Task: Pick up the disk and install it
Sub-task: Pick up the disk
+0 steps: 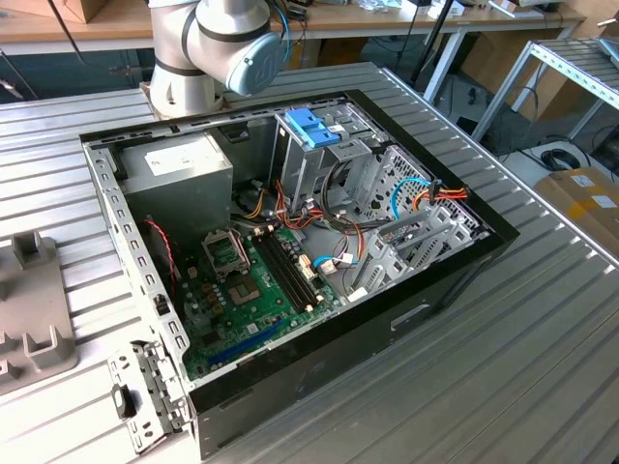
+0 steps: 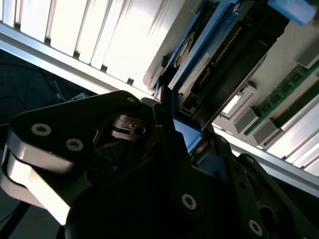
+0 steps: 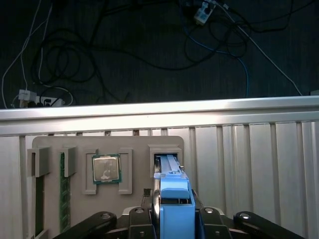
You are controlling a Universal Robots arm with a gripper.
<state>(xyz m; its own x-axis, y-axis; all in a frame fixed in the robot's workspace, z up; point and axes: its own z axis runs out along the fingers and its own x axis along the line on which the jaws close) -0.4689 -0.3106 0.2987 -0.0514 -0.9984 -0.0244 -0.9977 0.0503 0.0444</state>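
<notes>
Gripping disk (image 3: pixel 175 199) above ribbed metal table (image 3: pixel 259 149); cables (image 3: pixel 94 52) on dark floor (image 3: pixel 149 84).

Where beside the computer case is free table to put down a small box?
The ribbed table is bare on the exterior view's right of the computer case and along its near side. The strip between the case and the grey holder tray is narrow. Inside the case, cables crowd part of the space.

Your arm (image 1: pixel 218 48) is cut off at the exterior view's 12 o'clock edge; in the second wrist view the hand (image 2: pixel 187 124) hides the near end of the disk (image 2: pixel 199 64).
</notes>
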